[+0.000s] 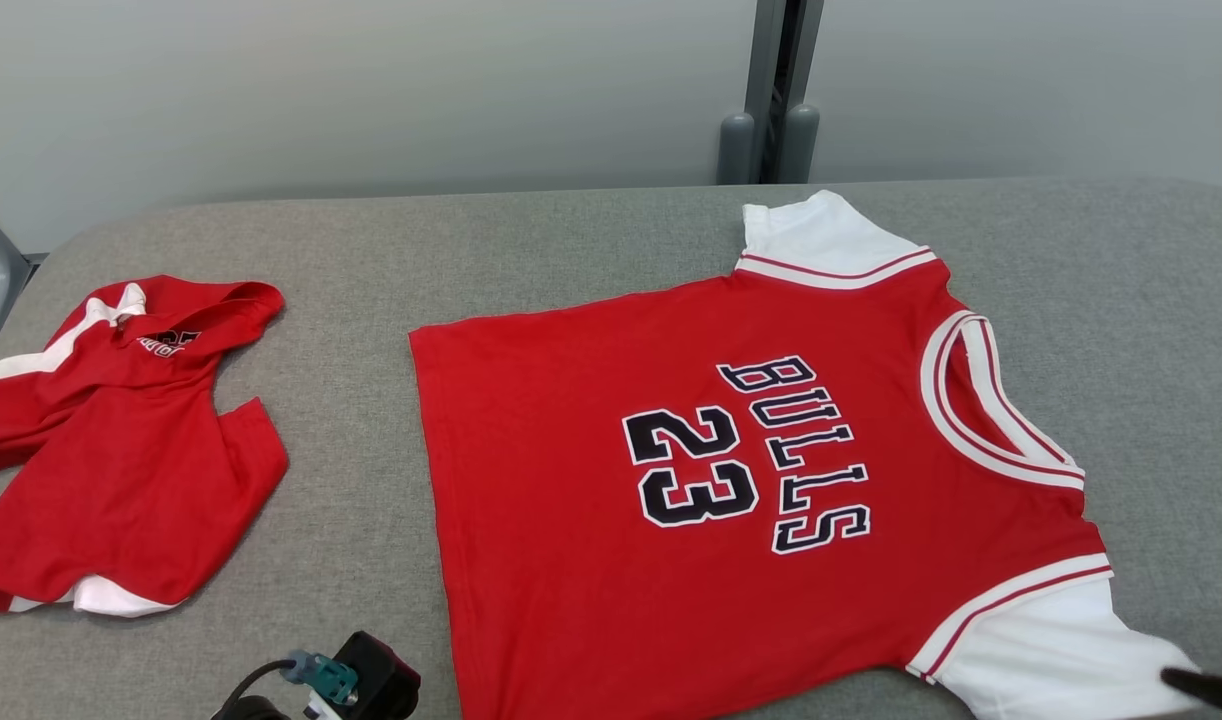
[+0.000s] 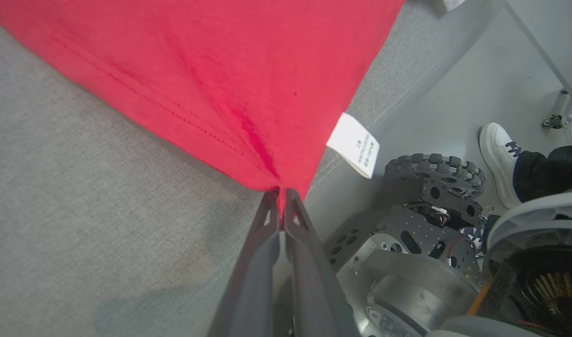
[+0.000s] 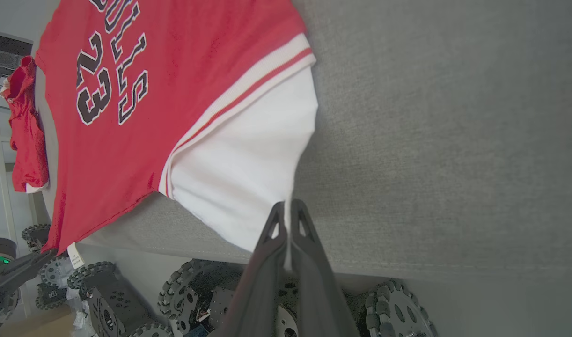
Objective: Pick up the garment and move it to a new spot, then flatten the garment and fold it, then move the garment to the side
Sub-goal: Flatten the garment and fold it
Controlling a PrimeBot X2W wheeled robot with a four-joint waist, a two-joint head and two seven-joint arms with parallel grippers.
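Heap of red cloth (image 1: 121, 450), far left on your grey table (image 1: 371, 260). Jersey (image 1: 731, 480): flat, centre to right, long axis left-to-right, hem left, collar right. Left gripper (image 2: 280, 194) pinched closed on its hem corner; right gripper (image 3: 288, 206) clamped on the near white sleeve (image 3: 239, 159). Pale wall (image 1: 371, 90) behind.

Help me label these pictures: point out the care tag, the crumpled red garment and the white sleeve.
care tag (image 2: 354, 145), left wrist view, middle of the white label.
crumpled red garment (image 1: 121, 470), head view, its red body.
white sleeve (image 3: 239, 159), right wrist view, middle of the white cloth.
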